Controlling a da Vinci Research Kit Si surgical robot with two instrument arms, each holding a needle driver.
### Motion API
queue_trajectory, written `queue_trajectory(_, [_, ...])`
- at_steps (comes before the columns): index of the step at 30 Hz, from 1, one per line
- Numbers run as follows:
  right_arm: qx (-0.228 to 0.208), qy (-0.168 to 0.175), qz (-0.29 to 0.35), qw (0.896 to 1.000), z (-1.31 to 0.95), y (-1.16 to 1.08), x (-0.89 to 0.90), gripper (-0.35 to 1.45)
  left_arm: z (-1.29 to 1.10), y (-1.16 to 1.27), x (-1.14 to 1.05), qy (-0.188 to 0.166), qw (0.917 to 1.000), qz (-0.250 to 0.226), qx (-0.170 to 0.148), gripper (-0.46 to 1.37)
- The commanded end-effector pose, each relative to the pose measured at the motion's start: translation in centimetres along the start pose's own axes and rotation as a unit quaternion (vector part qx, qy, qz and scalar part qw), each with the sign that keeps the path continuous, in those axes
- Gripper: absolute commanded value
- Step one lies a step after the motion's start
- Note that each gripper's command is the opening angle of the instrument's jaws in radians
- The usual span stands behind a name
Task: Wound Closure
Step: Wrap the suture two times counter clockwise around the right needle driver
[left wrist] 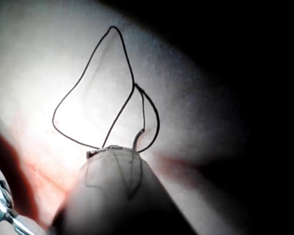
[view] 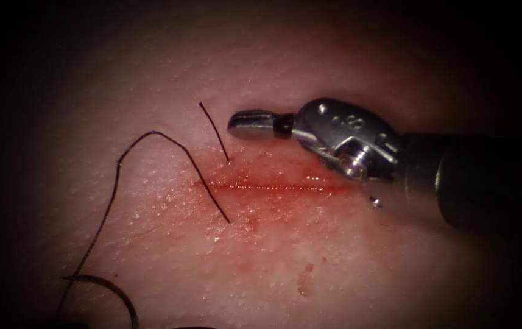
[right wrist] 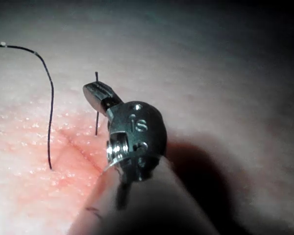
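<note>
A: Where do we locate the needle?

B: We see the curved needle [view: 111, 291] lying on the tissue [view: 346, 262] at the lower left of the endoscope view, well apart from the cut [view: 273, 186] and out of the tissue. No tool holds it.

A: And the thread?

B: The thread [view: 109, 201] rises from the needle, arcs over, and enters the tissue just below the left end of the cut. A short free end [view: 214, 131] stands out of the tissue just above that end. In the left wrist view the thread [left wrist: 90, 93] forms loops on the tissue.

A: State of the right arm's tool?

B: The right arm's tool [view: 254, 122] hovers just above the cut, beside the short free end. We read its jaws as clenched together and grasping nothing. The right wrist view shows the tool [right wrist: 99, 93] beside that upright thread end [right wrist: 96, 105].

A: The left arm's tool?

B: We cannot tell its jaw state.

A: Surface condition?

B: Red fluid [view: 285, 176] surrounds the cut.
</note>
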Motion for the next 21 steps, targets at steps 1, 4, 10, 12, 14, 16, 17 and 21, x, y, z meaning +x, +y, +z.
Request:
queue_trajectory(1, [0.006,0.001,-0.001,1.000,0.02,0.01,0.00,-0.35,0.01,-0.01,0.01,0.006,0.9999,0.006,-0.011,-0.35])
queue_trajectory(4, [0.024,0.000,-0.007,1.000,0.15,0.06,0.01,-0.35,0.08,-0.09,0.08,0.025,0.9989,0.034,-0.021,-0.35])
queue_trajectory(10, [0.077,0.000,-0.015,0.997,0.34,0.15,0.00,-0.35,0.09,-0.18,0.07,0.034,0.9981,0.047,-0.023,-0.35])
queue_trajectory(12, [0.102,-0.001,-0.013,0.995,0.40,0.18,0.00,-0.35,0.08,-0.22,0.04,0.035,0.9980,0.047,-0.025,-0.35])
queue_trajectory(14, [0.133,-0.005,-0.008,0.991,0.47,0.20,0.00,-0.35,0.06,-0.27,-0.01,0.038,0.9979,0.046,-0.027,-0.35])
queue_trajectory(16, [0.154,-0.007,-0.003,0.988,0.53,0.22,-0.01,-0.35,0.05,-0.31,-0.04,0.040,0.9978,0.046,-0.028,-0.35])
queue_trajectory(17, [0.173,-0.008,0.002,0.985,0.58,0.23,-0.03,-0.35,0.04,-0.35,-0.07,0.043,0.9976,0.045,-0.029,-0.35])
queue_trajectory(21, [0.217,0.000,0.020,0.976,0.67,0.22,-0.13,-0.35,0.03,-0.45,-0.13,0.050,0.9975,0.043,-0.026,-0.35])
